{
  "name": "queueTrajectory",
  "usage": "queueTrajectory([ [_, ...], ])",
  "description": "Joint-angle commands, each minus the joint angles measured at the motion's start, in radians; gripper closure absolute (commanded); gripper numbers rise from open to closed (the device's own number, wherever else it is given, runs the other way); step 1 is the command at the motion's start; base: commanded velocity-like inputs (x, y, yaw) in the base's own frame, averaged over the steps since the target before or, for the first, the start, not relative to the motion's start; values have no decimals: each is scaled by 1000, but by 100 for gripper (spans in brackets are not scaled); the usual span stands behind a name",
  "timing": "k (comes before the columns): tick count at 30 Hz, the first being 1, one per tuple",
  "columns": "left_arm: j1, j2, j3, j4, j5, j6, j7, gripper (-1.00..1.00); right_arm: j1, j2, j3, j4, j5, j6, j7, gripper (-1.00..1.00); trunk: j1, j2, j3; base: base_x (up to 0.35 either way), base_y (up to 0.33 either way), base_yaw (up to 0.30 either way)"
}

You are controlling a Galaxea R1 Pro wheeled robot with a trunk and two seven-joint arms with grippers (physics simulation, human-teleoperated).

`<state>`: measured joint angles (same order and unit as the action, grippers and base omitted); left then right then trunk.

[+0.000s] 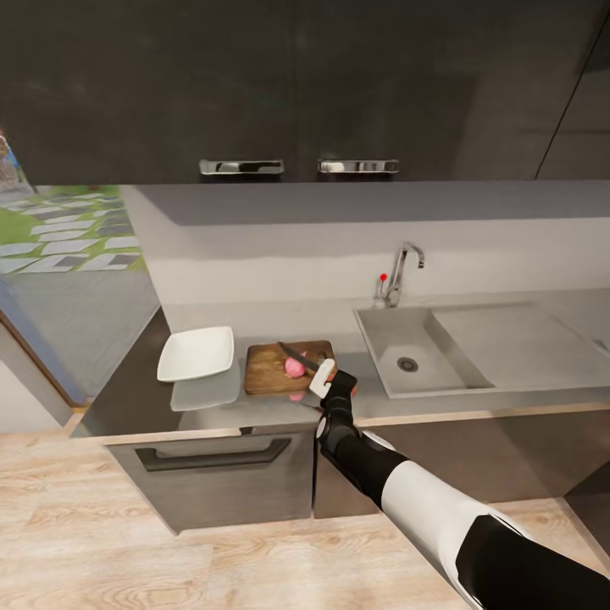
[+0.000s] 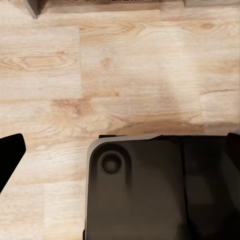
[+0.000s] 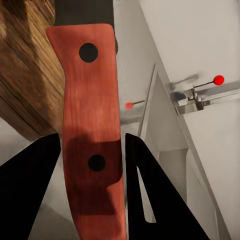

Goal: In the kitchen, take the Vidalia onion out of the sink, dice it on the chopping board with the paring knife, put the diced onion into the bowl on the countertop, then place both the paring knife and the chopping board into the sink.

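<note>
Grey kitchen desk (image 1: 474, 407) runs under dark cabinets, with the sink (image 1: 424, 385) empty of the Vidalia onion (image 1: 294, 367), which now sits whole on the chopping board (image 1: 267, 373). Right hand (image 1: 324, 379) grips the paring knife (image 1: 298, 357) by its red-brown handle, blade laid across the bulb. Left hand is empty. Judging by this, fetching is done; dicing, filling the white bowl (image 1: 196, 353) beside the board, and returning tools remain.

Dark upper cabinets (image 1: 296, 85) above light wood floor (image 1: 127, 559).
</note>
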<state>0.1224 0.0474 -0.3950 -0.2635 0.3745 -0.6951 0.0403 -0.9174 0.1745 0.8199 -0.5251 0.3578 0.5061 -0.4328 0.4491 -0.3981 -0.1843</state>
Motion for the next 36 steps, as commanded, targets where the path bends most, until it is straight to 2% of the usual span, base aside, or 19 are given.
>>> queueTrajectory([
  [1,0,1,-8,-2,7,-1,4,-100,-1,0,5,0,4,8,-3,100,1,-2,-2,162,0,0],
  [17,0,1,-9,-2,7,-1,4,-100,-1,0,5,1,4,8,1,100,1,-2,-2,84,0,0],
  [21,0,1,-8,-2,7,-1,4,-100,-1,0,5,3,4,8,29,100,1,-2,-2,12,0,0],
  [22,0,1,-9,-2,7,-1,4,-100,-1,0,7,4,4,8,103,100,1,-2,-2,0,0,0],
  [36,0,2,-9,-2,7,-1,4,-100,-1,0,7,4,4,8,105,100,1,-2,-2,0,0,0],
])
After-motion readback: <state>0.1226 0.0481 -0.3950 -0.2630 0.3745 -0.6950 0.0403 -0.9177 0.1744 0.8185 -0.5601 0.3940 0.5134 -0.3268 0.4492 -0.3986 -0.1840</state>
